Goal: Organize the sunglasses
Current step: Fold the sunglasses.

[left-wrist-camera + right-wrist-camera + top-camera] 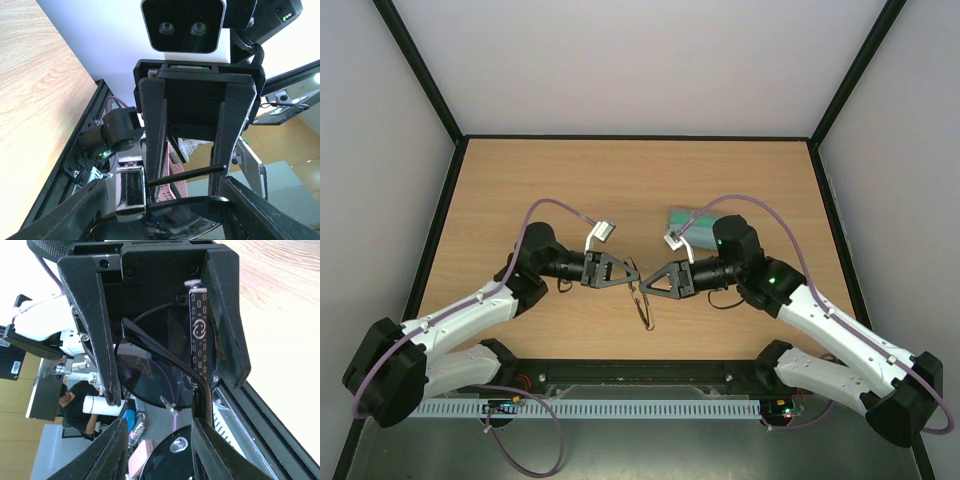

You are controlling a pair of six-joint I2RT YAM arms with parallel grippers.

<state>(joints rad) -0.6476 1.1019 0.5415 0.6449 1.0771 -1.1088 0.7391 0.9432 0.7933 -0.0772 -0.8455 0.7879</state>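
Observation:
The sunglasses (642, 298) hang above the middle of the wooden table (620, 190), between my two grippers, which meet tip to tip. My left gripper (633, 272) is open around them. In the right wrist view a patterned temple (200, 340) lies against one left finger and a dark lens (150, 380) fills the gap. My right gripper (159, 422) stands open around the other lens, with a gap showing beside one finger. In the left wrist view a thin temple arm (185, 175) spans between the right gripper's fingers (151, 135).
A blue-grey cloth (686, 218) lies on the table behind the right wrist, partly hidden by it. A black rail (640, 372) runs along the near edge between the arm bases. White walls close in the table on three sides.

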